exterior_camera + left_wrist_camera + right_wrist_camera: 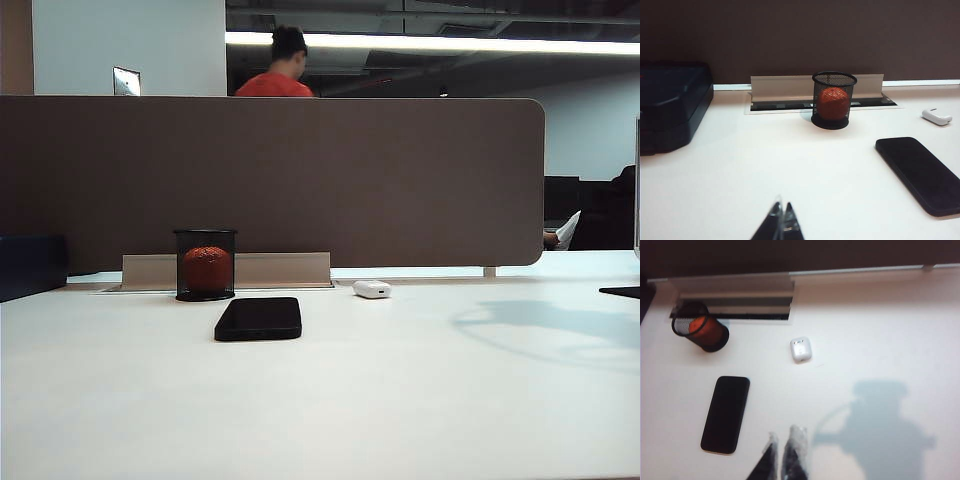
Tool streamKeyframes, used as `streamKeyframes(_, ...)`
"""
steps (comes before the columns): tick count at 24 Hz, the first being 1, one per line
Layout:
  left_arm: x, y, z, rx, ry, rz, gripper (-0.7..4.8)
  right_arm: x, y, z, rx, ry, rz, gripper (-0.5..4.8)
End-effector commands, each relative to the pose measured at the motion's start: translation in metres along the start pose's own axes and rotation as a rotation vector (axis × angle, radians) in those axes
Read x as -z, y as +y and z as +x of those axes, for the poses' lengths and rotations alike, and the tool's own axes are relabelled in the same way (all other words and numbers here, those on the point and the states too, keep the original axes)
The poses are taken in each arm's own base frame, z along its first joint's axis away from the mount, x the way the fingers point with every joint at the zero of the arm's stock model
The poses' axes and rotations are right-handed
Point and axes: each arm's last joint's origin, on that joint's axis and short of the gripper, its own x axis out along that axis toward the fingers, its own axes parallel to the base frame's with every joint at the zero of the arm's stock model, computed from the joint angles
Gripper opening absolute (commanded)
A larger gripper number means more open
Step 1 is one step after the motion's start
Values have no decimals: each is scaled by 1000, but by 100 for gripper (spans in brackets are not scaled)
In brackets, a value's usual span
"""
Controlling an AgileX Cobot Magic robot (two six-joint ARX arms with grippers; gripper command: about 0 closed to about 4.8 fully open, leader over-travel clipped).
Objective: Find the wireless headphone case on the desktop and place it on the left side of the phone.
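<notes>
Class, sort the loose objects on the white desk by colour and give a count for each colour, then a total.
Black: 3, the flat black rectangular phone, the black mesh cup and the dark case at the left.
White: 1, the small glossy white headphone case.
Orange: 1, the orange ball inside the cup.
Total: 5

So the phone (258,318) lies flat on the desktop (400,400). The headphone case (371,289) sits right of it and a bit farther back. The mesh cup (205,265) stands behind and slightly left of the phone, ball (206,268) inside, partition (300,180) behind everything.

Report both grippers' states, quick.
Left gripper: shut, empty, low over the desktop.
Right gripper: nearly shut, empty, above the desktop, short of the wireless headphone case.
</notes>
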Motion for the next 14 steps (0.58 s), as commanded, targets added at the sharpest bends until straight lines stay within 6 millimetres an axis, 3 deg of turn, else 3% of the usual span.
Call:
streamKeyframes(1,-4,0,0,-1,-33,-1,-5,-5,4,17,-33,-12,-24,39)
streamKeyframes(11,-6,0,0,2,-54,0,-5,-14,13,105,-108,-20,-100,55)
streamKeyframes(12,-6,0,0,2,-55,0,-6,-13,15,123,-117,-14,-107,84)
streamKeyframes(13,-6,0,0,2,-57,0,-5,-12,15,138,-121,-12,-110,156)
streamKeyframes(14,-6,0,0,2,-57,0,-5,-11,14,147,-124,-10,-111,192)
